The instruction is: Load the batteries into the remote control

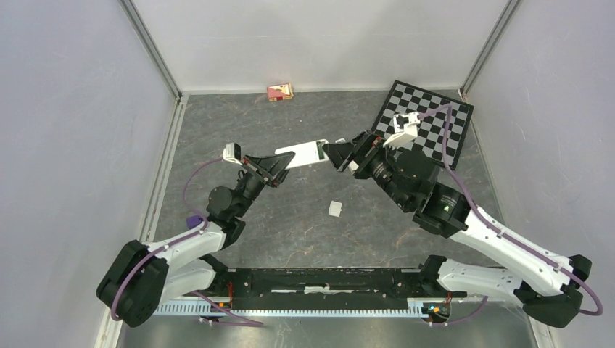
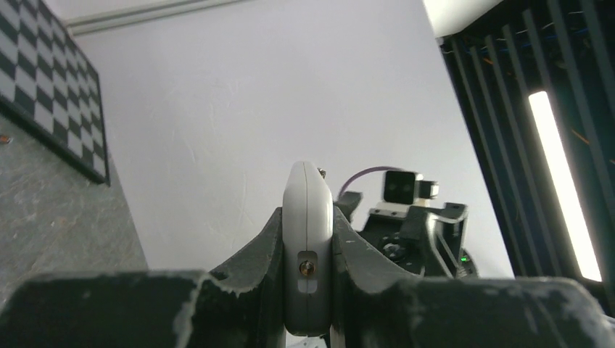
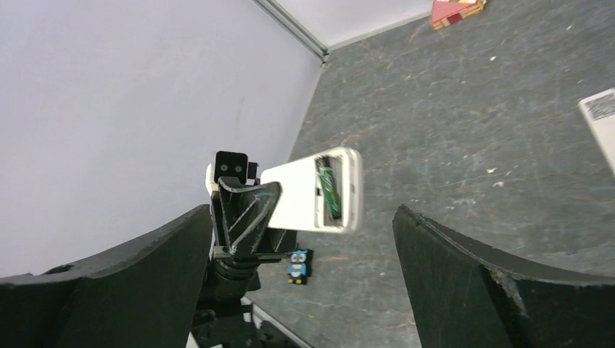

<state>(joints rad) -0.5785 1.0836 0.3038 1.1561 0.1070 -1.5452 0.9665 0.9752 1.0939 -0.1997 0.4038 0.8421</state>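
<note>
The left tool [image 2: 308,250] is squeezing the slim white plastic remote control [image 2: 307,217] in the air. The right tool [image 1: 336,155] is gaping, empty. A tiny dark battery [image 3: 330,190] is lying inside the remote, looking light and slippery; pinching its middle seems best.

The left gripper [image 1: 281,161] hides one end of the remote control [image 3: 297,196], and the frame edge crops a white slab [image 3: 600,116].

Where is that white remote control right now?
In the overhead view the remote is held above the middle of the table, clamped in the left pincer, its open battery end pointing at the wide-open right pincer just beside it.
</note>
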